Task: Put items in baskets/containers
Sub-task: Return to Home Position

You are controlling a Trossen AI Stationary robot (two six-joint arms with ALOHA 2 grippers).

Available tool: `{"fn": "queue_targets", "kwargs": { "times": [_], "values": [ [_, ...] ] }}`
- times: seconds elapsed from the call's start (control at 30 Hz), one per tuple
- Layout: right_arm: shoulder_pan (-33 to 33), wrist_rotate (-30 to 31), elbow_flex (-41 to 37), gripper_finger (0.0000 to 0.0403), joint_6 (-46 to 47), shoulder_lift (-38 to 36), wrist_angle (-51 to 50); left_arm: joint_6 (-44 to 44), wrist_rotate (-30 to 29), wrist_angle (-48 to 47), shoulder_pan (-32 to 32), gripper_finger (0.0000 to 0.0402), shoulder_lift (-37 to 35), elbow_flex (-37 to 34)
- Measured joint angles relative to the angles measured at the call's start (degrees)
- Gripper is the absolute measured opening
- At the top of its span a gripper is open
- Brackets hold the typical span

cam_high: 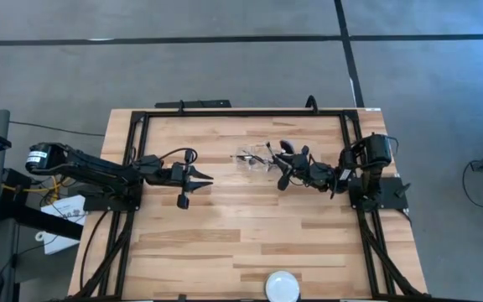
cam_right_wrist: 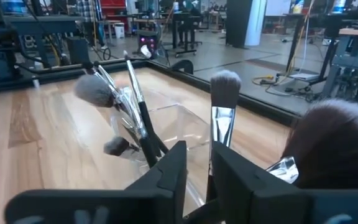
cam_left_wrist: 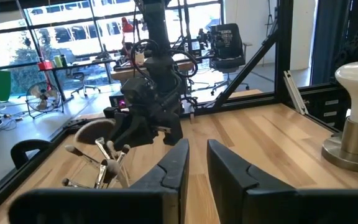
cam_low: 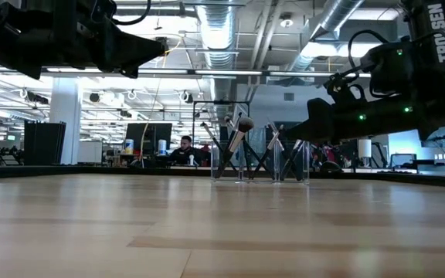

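Closest to us in the right wrist view, the right gripper (cam_right_wrist: 197,153) has its fingers a narrow slit apart and, as far as we can tell, holds nothing. Straight ahead and just beside it stands the clear container (cam_right_wrist: 182,121), glossy hard plastic that shows mostly as glints. The brushes (cam_right_wrist: 224,93) stand in it, their thin dark handles leaning and crossing, with a flat pale tip, a fluffy grey head and a wide dark head among them. We judge the job nearly done. The right arm is by far the nearer one, so pulling back along its own line should keep it clear of those slanted handles. Farther across the pale wood counter (cam_high: 225,243), well apart, the left gripper (cam_left_wrist: 196,154) hangs slightly parted and empty.
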Motion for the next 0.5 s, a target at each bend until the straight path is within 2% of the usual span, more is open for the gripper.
{"fn": "queue_targets", "kwargs": {
  "times": [0.3,0.4,0.5],
  "values": [
    [0.14,-0.03,0.04,0.0094,0.01,-2.12,0.15,0.00,0.02,0.00,0.00,0.0055,0.00,0.00],
    [1.18,-0.15,0.02,0.0097,-0.49,-7.38,0.22,0.23,-0.16,-0.04,0.00,0.0055,0.00,0.00],
    [3.71,-0.20,-0.41,0.0098,-5.90,-15.48,0.26,0.19,-3.09,-0.32,-0.02,0.0054,-1.25,-0.04]
  ]
}}
